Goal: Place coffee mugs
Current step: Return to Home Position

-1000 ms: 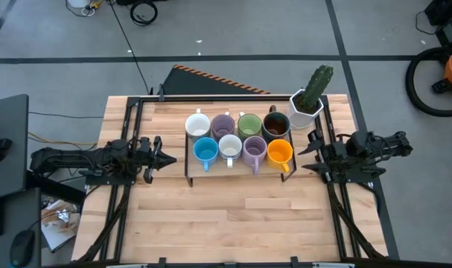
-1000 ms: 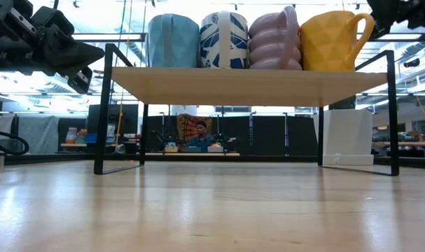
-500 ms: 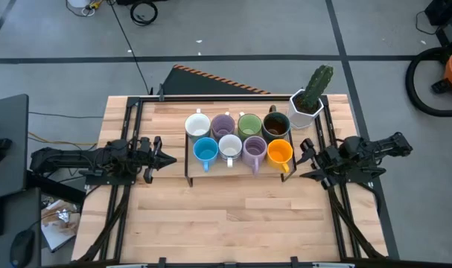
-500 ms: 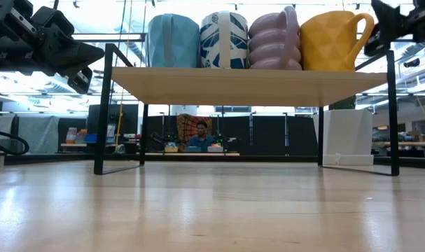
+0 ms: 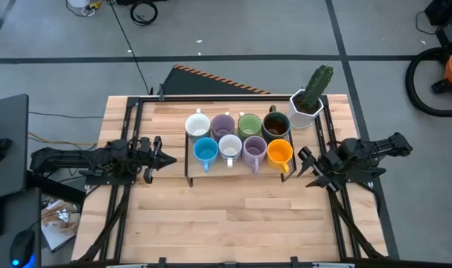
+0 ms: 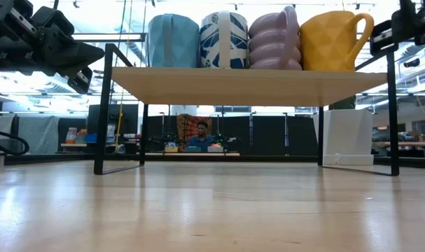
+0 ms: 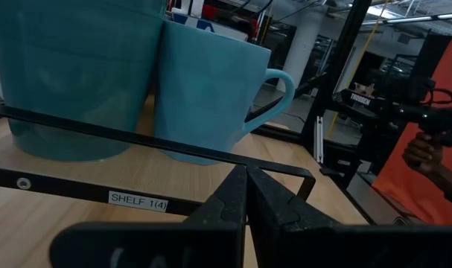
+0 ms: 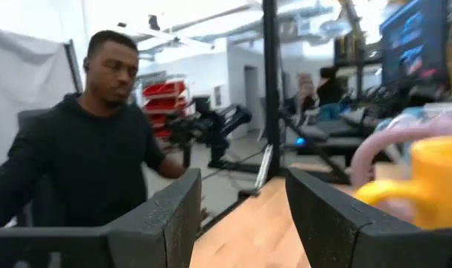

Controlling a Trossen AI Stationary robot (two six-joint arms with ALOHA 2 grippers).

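All eight mugs stand upright on the shelf (image 6: 247,85), in two rows of four, packed side by side.
- Back row, from the left arm's side: teal mug (image 5: 198,123), lilac mug (image 5: 223,124), green mug (image 5: 249,124), dark brown mug (image 5: 275,124).
- Front row: blue mug (image 5: 205,150), faceted; blue-patterned white mug (image 5: 230,147); ribbed lilac mug (image 5: 255,150); faceted orange mug (image 5: 279,152), handle turned to the right arm's side.

The shelf is a pale wood board on a thin black metal frame, open underneath. It stands toward the back middle of the plank table (image 5: 233,223), and the front half is bare wood. A white faceted cactus pot (image 5: 304,108) sits at the back right, near the shelf's end.

I see the left gripper (image 5: 160,156) hovering off the shelf's left end, apart from it, fingers pressed together on nothing. The right gripper (image 5: 306,165) hangs off the shelf's front right corner, near the orange mug but not touching. Its fingers are spread and empty.

A person in a dark hoodie (image 8: 84,164) sits beyond the table.
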